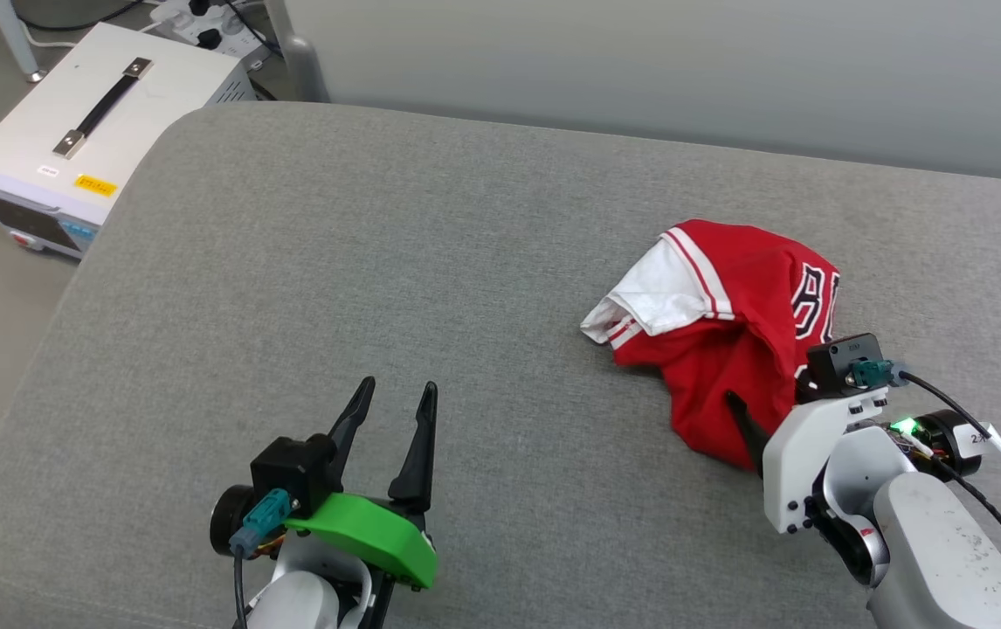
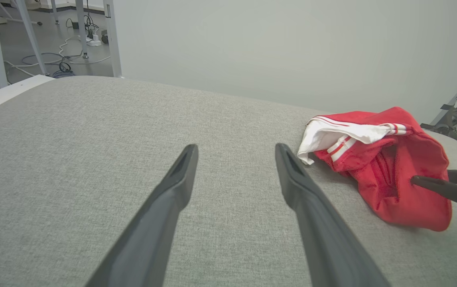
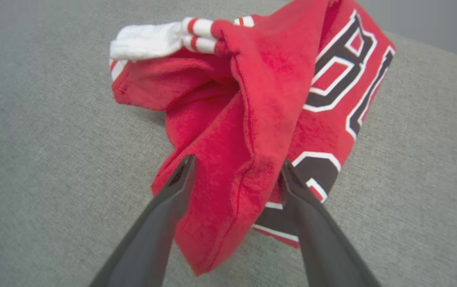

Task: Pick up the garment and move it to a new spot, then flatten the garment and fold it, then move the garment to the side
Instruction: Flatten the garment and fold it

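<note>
Tapered dark fingers of our left gripper [image 1: 400, 389] stand spread over the bare grey woven cushion [image 1: 378, 245]. Our right gripper [image 3: 238, 159], likewise spread, straddles a raised ridge of the garment [image 1: 728, 297], a crumpled red knit heap with a white sleeve and striped trim, lying toward our right.

Garment [image 1: 728, 349]: red cloth, matt, fuzzy nap. Lettering [image 3: 319, 170] flatter, smoother. Cushion [image 1: 378, 262]: grey woven fabric, coarse, matt. Left gripper [image 1: 399, 384]: matt dark plastic; green cover [image 1: 369, 533] smooth plastic, slight sheen. Box [image 1: 177, 87]: smooth white casing, metal handle brackets [image 1: 69, 144].
</note>
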